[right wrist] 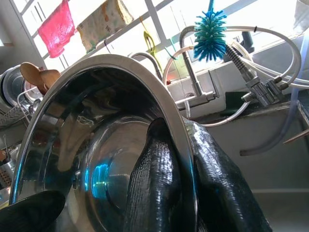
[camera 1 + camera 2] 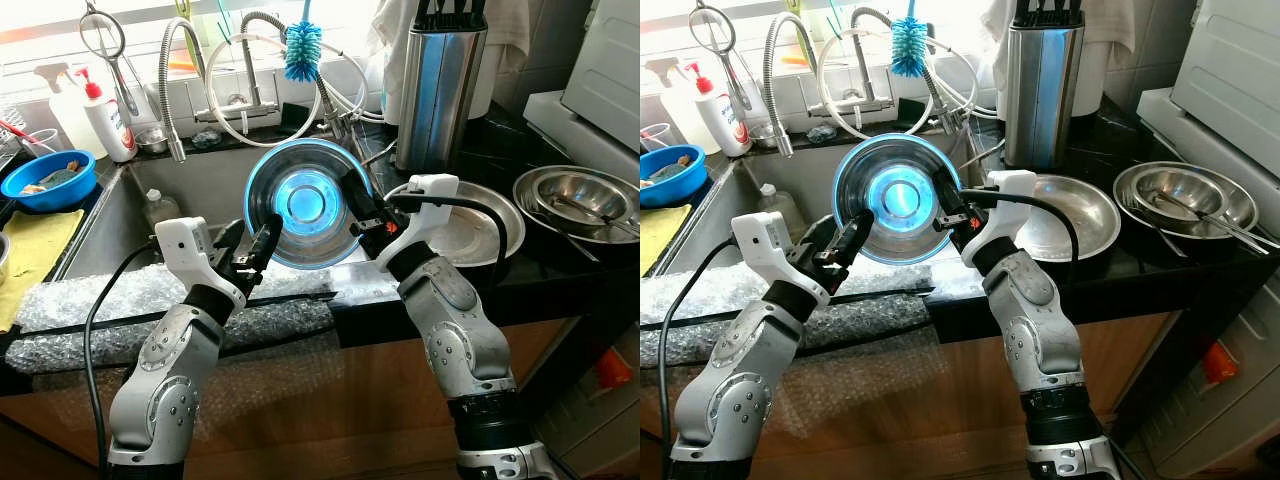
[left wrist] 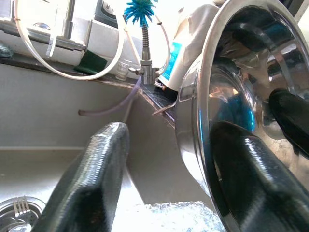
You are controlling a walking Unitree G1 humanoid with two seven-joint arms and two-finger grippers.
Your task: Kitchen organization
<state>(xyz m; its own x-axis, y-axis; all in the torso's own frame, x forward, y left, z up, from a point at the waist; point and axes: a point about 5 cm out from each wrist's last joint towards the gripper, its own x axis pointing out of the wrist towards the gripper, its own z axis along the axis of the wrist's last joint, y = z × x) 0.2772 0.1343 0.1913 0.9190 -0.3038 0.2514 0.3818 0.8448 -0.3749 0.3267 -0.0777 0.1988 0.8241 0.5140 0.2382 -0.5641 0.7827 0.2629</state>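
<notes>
Right now we see a steel bowl [image 2: 308,203] held up on edge above the sink [image 2: 190,185], its hollow turned toward us and glowing blue at the centre; the right gripper [image 2: 366,222] clamps its rim at about 3 o'clock, one finger inside the bowl and one behind it, as the right wrist view makes plain. The left gripper [image 2: 255,250] sits at the bowl's 8 o'clock; its fingers [image 3: 89,179] are spread, one lying inside the rim and the other standing off from the outer wall, so they straddle the edge without pinching it.

Behind the bowl, at 12 o'clock, a faucet [image 2: 248,60] rises with a teal bottle brush [image 2: 302,48] hanging beside it; a tall steel knife block [image 2: 438,85] stands at 1 o'clock. At 3 o'clock a shallow steel pan [image 2: 480,225] rests on the dark counter [image 2: 540,270], and further right nested steel bowls [image 2: 580,200] hold utensils. At 10 o'clock we find a soap bottle [image 2: 108,118] with a red pump and a blue bowl [image 2: 47,180] near a yellow cloth [image 2: 35,250]; bubble wrap [image 2: 120,300] covers the sink's front edge.
</notes>
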